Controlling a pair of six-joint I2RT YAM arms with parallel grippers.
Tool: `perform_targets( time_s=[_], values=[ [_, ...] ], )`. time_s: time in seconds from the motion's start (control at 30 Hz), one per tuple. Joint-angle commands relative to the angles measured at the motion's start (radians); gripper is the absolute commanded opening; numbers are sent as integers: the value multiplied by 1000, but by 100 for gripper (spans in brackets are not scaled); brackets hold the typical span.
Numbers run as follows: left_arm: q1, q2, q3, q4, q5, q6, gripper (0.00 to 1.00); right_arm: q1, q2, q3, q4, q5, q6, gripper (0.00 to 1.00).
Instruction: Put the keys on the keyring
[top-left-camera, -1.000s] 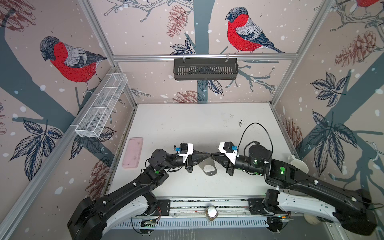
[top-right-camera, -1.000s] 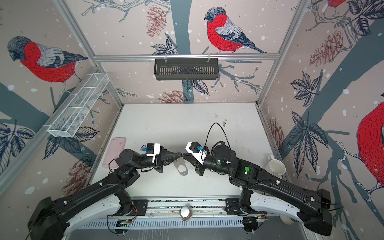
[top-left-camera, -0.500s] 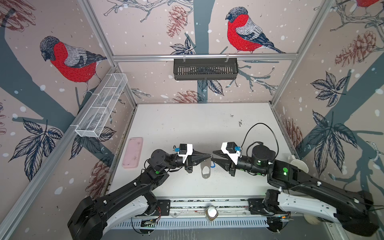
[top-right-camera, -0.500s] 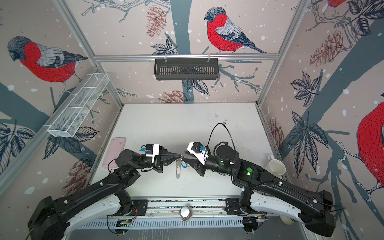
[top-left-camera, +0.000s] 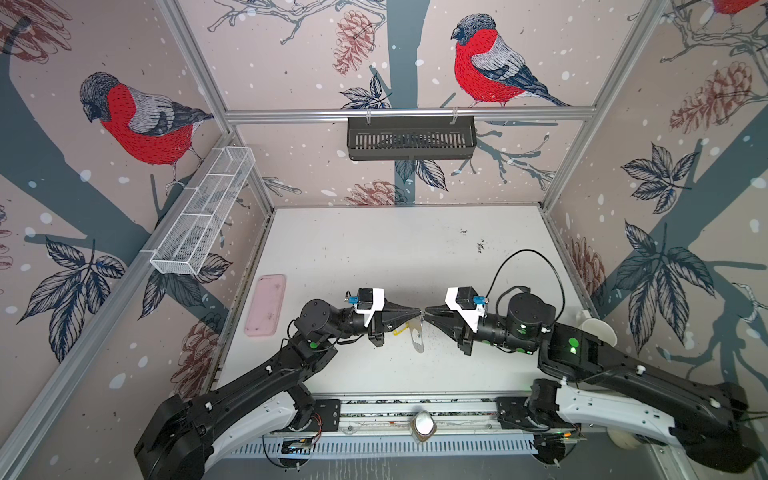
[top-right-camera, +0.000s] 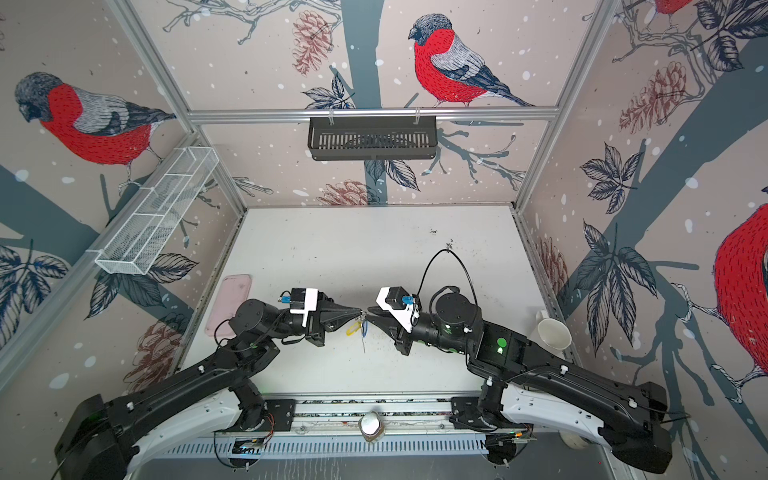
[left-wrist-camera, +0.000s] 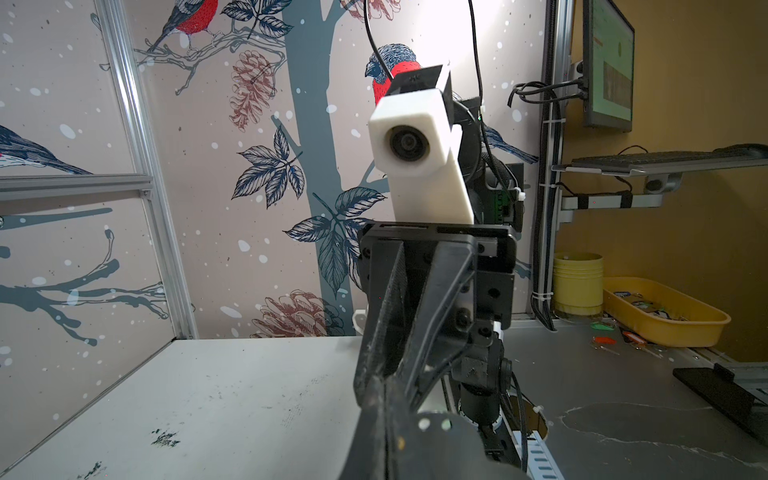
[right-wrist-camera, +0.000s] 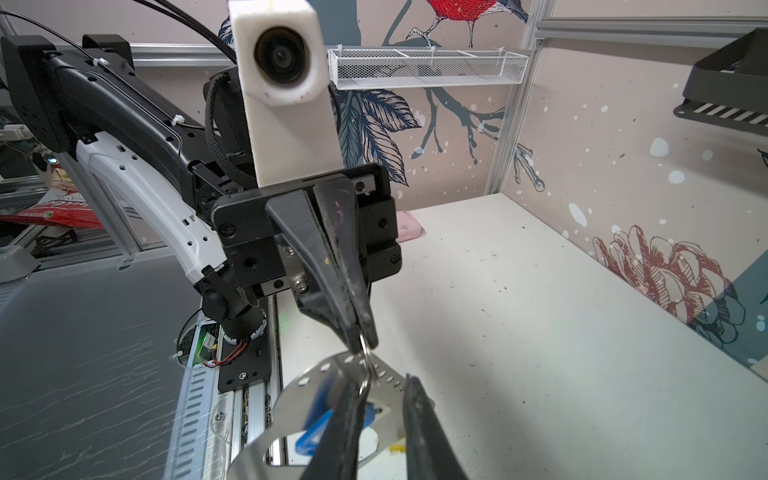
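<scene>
Since a second ago the keyring (top-left-camera: 417, 338) has turned from showing its broad oval face to hanging almost edge-on in the top right view. The right gripper (top-left-camera: 428, 312), which stood a little off half a second ago, is back tip to tip with the left gripper (top-left-camera: 417, 311).

Both black arms reach in over the white, scuffed tabletop (top-left-camera: 374, 249) from its near edge and bend toward each other. Their gripper tips meet above the tabletop's middle, in the near half. A pink tray (top-left-camera: 266, 305) lies flat along the left edge, well apart from them.

The left gripper is clamped tight on the keyring. In the right wrist view its tips pinch a small metal ring (right-wrist-camera: 366, 353) threaded through the plate's holed edge, and the plate hangs from that ring. The right gripper's fingers (right-wrist-camera: 424, 419) show a narrow gap there, with the holed edge lying across it; whether they pinch anything cannot be told.

The keys (top-right-camera: 364, 328) hang with the plate under the tips. The blue tag (right-wrist-camera: 316, 424) sits close behind the plate, partly seen through the cutout. The yellow tag (top-right-camera: 352, 329) hangs just beside it on the left gripper's side. Their metal blades are too small to make out, and whether they are threaded on cannot be told.
</scene>
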Motion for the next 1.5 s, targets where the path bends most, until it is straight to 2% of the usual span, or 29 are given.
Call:
perform_targets(
  time_s=[0.0,0.43,0.57,0.73,0.8,0.87,0.93,1.03,1.13,1.23,1.37,1.47],
  values=[
    [1,1,3,39,21,3,0,1,12,16,28,11,-8,18],
    [1,19,1,82,54,-20,0,1,66,36,45,-15,-18,16],
    [0,20,-2,91,53,-22,0,1,61,39,42,-17,-27,1],
    [1,7,5,51,21,-10,0,2,61,70,-16,-15,-55,0],
    [2,-25,21,-37,-21,34,6,2,74,109,-73,3,-74,0],
    [3,-69,35,-129,-74,79,19,-1,96,154,-148,32,-91,0],
    [2,-122,70,-293,-147,147,26,-4,135,218,-243,59,-112,0],
    [2,-182,142,-551,-332,224,29,-8,209,338,-400,87,-133,0],
    [1,-200,188,-724,-460,250,29,-11,301,483,-567,104,-146,0],
    [-3,-207,195,-780,-487,253,25,-11,401,638,-734,116,-162,0],
    [-5,-221,154,-720,-421,262,23,-12,540,827,-935,127,-192,0],
    [-4,-230,141,-683,-380,272,23,-6,578,883,-977,127,-210,0]
  ],
)
